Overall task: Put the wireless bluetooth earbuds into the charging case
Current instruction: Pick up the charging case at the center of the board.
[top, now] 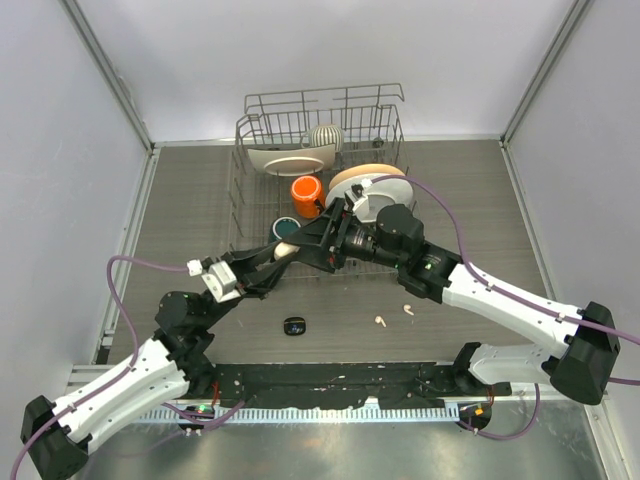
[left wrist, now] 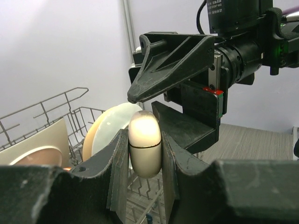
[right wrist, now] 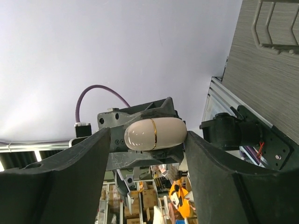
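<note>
Between wide-apart right gripper (right wrist: 148, 140), case (left wrist: 145, 135) clamped in left gripper (left wrist: 144, 161); earbuds (top: 380, 321) only overhead.

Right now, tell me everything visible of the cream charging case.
The charging case is a glossy cream-white, pill-shaped shell with a thin gold seam around its middle, shut. It is held in the air, clamped between the fingers of the left gripper. The open right gripper has a finger on either side of it.

The case (left wrist: 145, 144) is glossy cream with a thin gold seam. The tabletop (top: 480, 200) is grey with fine wood-grain streaks. Two earbuds (top: 381, 321) are cream-white, a mug (top: 306, 195) is orange, and a cable (right wrist: 98, 86) is purple.
</note>
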{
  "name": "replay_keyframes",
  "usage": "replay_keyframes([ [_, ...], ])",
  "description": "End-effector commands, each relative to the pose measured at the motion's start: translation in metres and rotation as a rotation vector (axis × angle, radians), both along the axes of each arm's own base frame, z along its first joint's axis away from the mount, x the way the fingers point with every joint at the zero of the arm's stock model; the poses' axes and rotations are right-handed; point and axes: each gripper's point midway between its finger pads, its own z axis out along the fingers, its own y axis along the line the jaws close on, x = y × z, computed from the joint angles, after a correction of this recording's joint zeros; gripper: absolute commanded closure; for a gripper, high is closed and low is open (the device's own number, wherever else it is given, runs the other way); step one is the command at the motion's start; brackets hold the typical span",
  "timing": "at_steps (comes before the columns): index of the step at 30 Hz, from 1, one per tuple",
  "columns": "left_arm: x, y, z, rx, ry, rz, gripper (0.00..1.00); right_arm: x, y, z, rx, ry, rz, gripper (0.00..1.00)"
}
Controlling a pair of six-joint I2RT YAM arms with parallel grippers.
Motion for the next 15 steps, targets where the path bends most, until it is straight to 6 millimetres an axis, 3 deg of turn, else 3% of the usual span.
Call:
replay_keyframes([
  [1, 0.0021, 0.0069, 0.0185, -0.062, -0.022, 0.029, 1.0, -0.0077, 0.0002, 0.034, 0.117, -0.072, 0.034, 0.34],
  [5, 0.0019, 0.0064, 0.0184, -0.075, -0.002, 0.02, 1.0, -0.008, 0.0008, 0.0323, 0.115, -0.07, 0.035, 0.48],
  [6, 0.0019, 0.0063, 0.0188, -0.075, 0.0, 0.02, 1.0, -0.0068, 0.0, 0.0329, 0.116, -0.071, 0.031, 0.58],
  [9, 0.0006, 0.0055, 0.0184, -0.075, 0.006, 0.01, 0.99, -0.0077, 0.0002, 0.0346, 0.122, -0.075, 0.034, 0.74],
  [11, -0.0006, 0.0055, 0.0174, -0.074, 0.008, 0.004, 0.9, -0.0077, 0.0002, 0.0354, 0.127, -0.075, 0.034, 0.87],
  [12, -0.0008, 0.0056, 0.0178, -0.074, 0.008, 0.004, 0.79, -0.0078, 0.0001, 0.0363, 0.129, -0.073, 0.034, 0.94],
  [15, -0.0021, 0.0046, 0.0148, -0.064, 0.01, -0.005, 0.62, -0.0064, -0.001, 0.0346, 0.136, -0.051, 0.022, 0.99],
])
